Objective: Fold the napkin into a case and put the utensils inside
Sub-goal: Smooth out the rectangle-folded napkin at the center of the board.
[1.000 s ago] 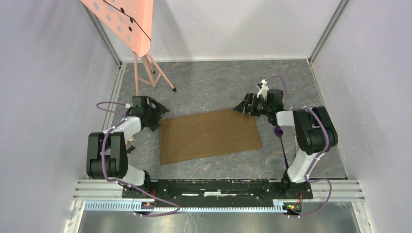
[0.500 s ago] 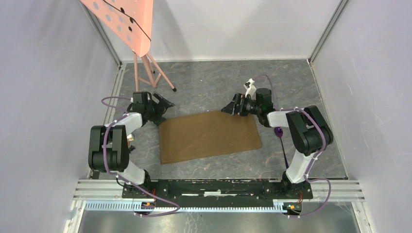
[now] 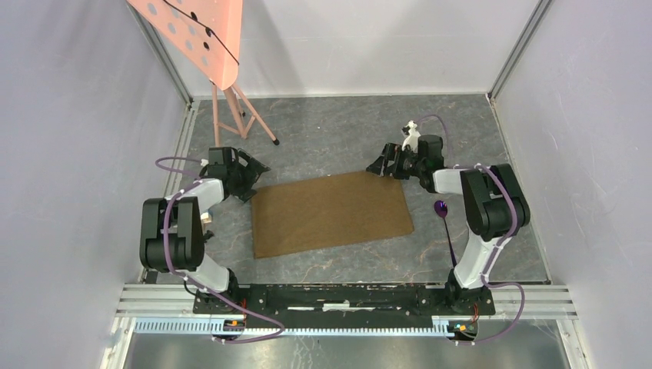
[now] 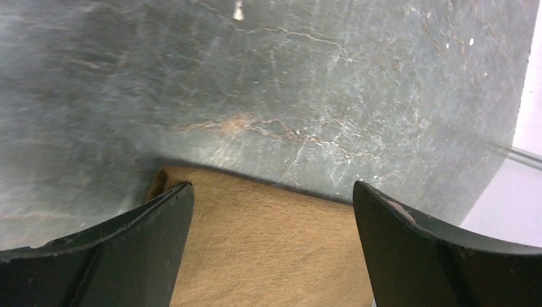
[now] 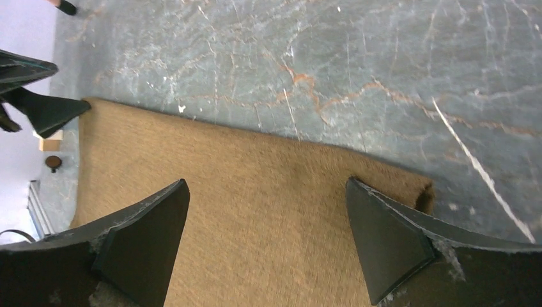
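While L gripper & R gripper gape wide, napkin lies flat, long axis L-R.

The surface is dark grey, veined with pale and rusty streaks. The napkin lies flat, folded over, at its centre, slightly skewed. At 3 o'clock, near the napkin's short edge but not touching it, lies a purple utensil. A pink stand has its feet at 11 o'clock. A small pale block sits at 9 o'clock, partly hidden.
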